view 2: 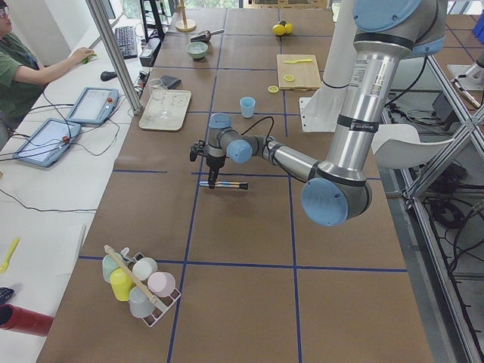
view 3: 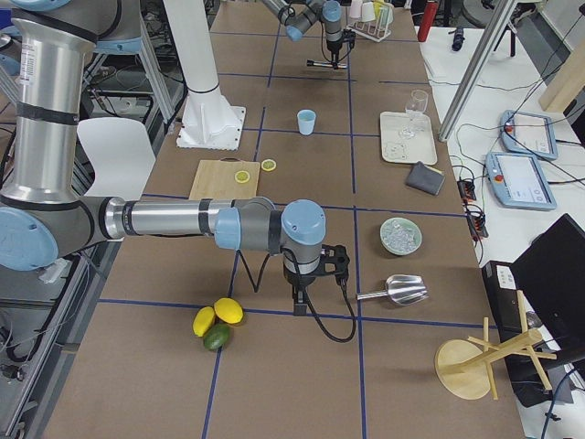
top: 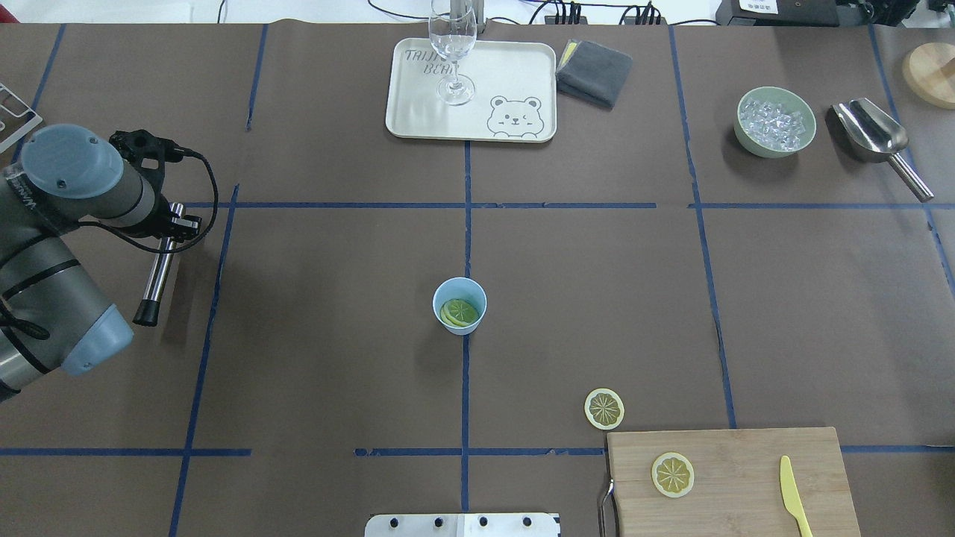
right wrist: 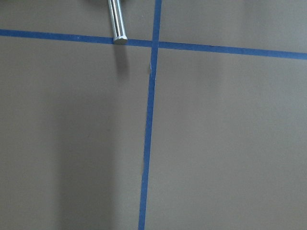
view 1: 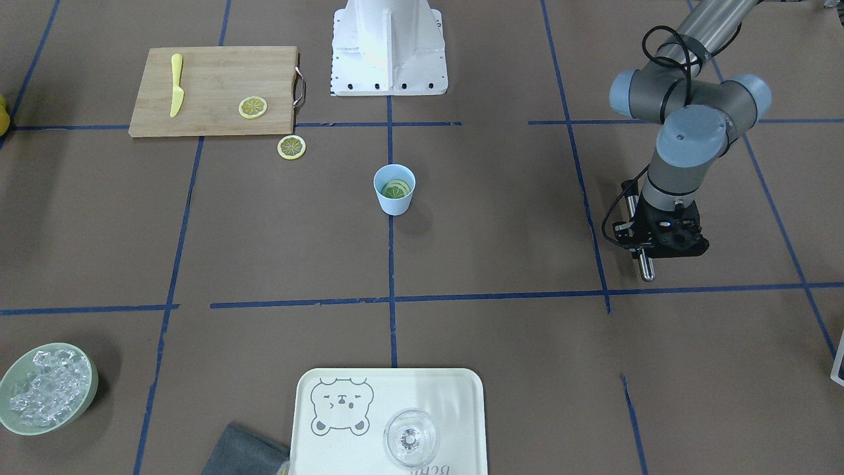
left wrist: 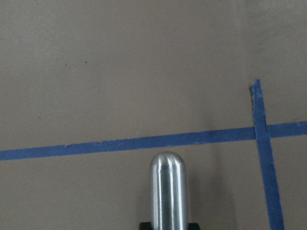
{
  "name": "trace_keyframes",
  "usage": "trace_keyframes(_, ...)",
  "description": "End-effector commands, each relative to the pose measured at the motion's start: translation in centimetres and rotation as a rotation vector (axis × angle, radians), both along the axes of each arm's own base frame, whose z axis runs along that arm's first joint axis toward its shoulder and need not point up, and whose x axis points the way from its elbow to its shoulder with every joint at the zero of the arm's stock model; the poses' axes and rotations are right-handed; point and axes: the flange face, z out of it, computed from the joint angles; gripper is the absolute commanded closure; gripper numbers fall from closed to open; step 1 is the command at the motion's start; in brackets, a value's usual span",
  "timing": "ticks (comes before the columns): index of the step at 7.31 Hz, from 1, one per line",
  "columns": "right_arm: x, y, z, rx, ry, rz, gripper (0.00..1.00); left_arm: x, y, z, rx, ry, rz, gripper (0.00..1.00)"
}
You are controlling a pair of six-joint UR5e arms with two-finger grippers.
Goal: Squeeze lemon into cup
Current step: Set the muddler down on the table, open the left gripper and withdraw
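Observation:
The light blue cup [view 1: 394,204] stands at the table's middle, also in the overhead view [top: 461,329]. Lemon slices [top: 459,312] lie inside it. Another lemon slice [top: 604,409] lies on the table by the cutting board, and one [top: 672,474] lies on the board. My left gripper [top: 168,227] is far to the cup's left, shut on a metal rod [top: 158,261] held level above the table. My right gripper [view 3: 300,306] shows only in the exterior right view, far from the cup; I cannot tell whether it is open or shut.
A wooden cutting board [top: 746,455] carries a yellow knife [top: 794,503]. A tray [top: 418,112] holds a clear glass [top: 452,52]. A grey cloth [top: 593,71], a green bowl of ice [top: 776,123] and a metal scoop [top: 880,138] lie beyond. Whole fruits [view 3: 218,320] lie near the right arm.

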Motion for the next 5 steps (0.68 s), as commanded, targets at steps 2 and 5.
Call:
trace_keyframes(2, -0.1, -0.1, -0.1, 0.001, 0.0, 0.0, 0.0, 0.3, 0.0, 0.6, 0.0, -0.014, 0.01, 0.0)
trace_keyframes(5, -0.1, -0.2, -0.1, 0.001, 0.0, 0.001, 0.0, -2.3, -0.3, -3.9, 0.155, 0.008, 0.129, 0.0)
